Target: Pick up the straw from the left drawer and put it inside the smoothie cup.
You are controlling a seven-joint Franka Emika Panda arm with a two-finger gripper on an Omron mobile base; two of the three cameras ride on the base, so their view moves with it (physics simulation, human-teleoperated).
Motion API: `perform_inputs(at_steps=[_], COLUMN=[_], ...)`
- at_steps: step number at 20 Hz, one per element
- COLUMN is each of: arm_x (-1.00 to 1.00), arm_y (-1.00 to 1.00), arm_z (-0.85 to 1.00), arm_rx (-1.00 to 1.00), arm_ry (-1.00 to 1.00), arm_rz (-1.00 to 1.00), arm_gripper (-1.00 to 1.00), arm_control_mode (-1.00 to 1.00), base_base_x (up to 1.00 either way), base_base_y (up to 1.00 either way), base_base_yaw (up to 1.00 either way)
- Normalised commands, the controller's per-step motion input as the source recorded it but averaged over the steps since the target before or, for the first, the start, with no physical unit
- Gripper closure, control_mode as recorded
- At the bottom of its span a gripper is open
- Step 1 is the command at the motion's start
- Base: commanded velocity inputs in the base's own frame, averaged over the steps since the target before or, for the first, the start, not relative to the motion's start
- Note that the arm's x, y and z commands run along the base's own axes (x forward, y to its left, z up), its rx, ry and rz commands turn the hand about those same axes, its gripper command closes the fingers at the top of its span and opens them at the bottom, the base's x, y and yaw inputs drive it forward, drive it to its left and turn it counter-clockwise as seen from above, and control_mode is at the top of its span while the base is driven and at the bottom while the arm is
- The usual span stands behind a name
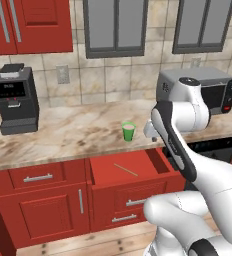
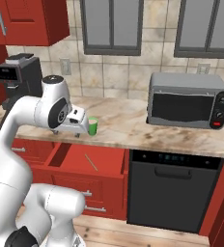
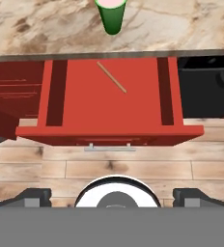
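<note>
The left drawer [image 3: 85, 108] stands pulled out below the counter edge, its flat red floor bare except for the straw [image 3: 111, 77], a thin tan stick lying at a slant near the back. The straw [image 1: 125, 169] and the drawer [image 2: 108, 159] also show in both base views. Just behind the drawer, the green smoothie cup [image 3: 111, 17] stands upright on the marble counter near its front edge; it appears again as the cup [image 1: 128, 131] and the cup [image 2: 92, 126]. My gripper [image 3: 112, 195] hangs open high above the drawer's front, pointing down, nothing between its fingers.
A black coffee machine [image 1: 13, 100] stands at the counter's left. A grey microwave [image 2: 189, 100] sits at the right, over a dark dishwasher [image 2: 174, 188]. A narrower red drawer front with a silver handle [image 1: 37, 176] is left of the open drawer.
</note>
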Motion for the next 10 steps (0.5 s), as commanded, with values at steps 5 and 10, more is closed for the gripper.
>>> perform_inputs(at_steps=[5, 10], arm_x=[0.12, 0.33], arm_y=[0.0, 0.0], arm_z=[-0.13, -0.39], arm_rx=[0.01, 0.0], arm_ry=[0.01, 0.09], arm_rz=[0.0, 0.0], arm_gripper=[-1.0, -1.0], arm_control_mode=[-1.0, -1.0], base_base_x=[0.0, 0.0], base_base_y=[0.0, 0.0], base_base_yaw=[0.0, 0.0])
